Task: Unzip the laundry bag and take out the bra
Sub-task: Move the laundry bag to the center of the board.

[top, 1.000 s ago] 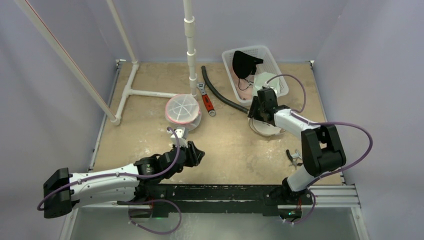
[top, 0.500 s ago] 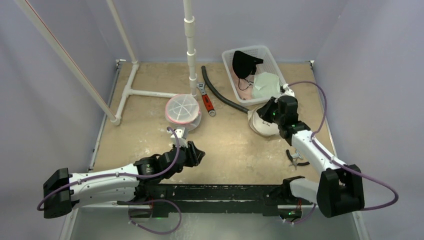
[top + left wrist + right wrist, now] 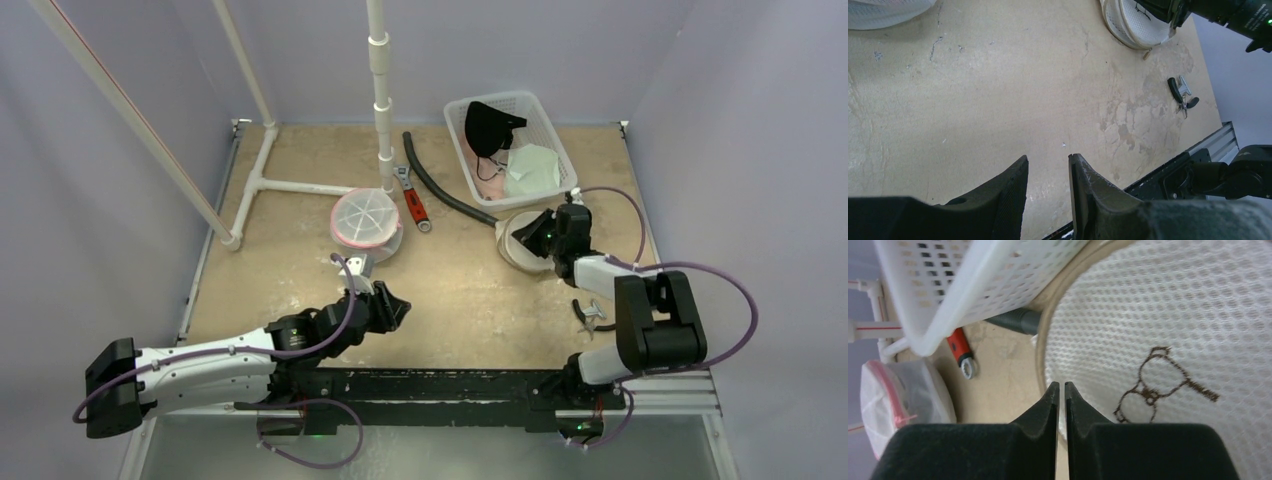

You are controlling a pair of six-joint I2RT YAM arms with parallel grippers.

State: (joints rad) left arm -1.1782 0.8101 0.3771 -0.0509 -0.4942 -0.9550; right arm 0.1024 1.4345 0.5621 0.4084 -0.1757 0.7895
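Observation:
The laundry bag (image 3: 518, 242) is a round white mesh pouch with a beige rim, lying on the table below the basket. The right wrist view shows its mesh (image 3: 1158, 315) close up, with a brown stitched figure (image 3: 1153, 390). My right gripper (image 3: 545, 232) sits low over the bag. Its jaws are shut to a hairline slit (image 3: 1061, 384) at the rim, and no held thing shows. The bra is hidden. My left gripper (image 3: 395, 305) hovers over bare table, open and empty (image 3: 1048, 156). The bag (image 3: 1133, 25) lies far ahead of it.
A white basket (image 3: 505, 97) holding a black garment and pale cloths touches the bag's far side. A black hose (image 3: 440, 190) and red wrench (image 3: 413, 203) lie left of the bag. A pink-trimmed mesh pouch (image 3: 365, 218), white pipes (image 3: 382, 90) and pliers (image 3: 588, 315) are around.
My right arm turned its gripper low over the bag, while its jaws closed from about half open. The left arm stayed still.

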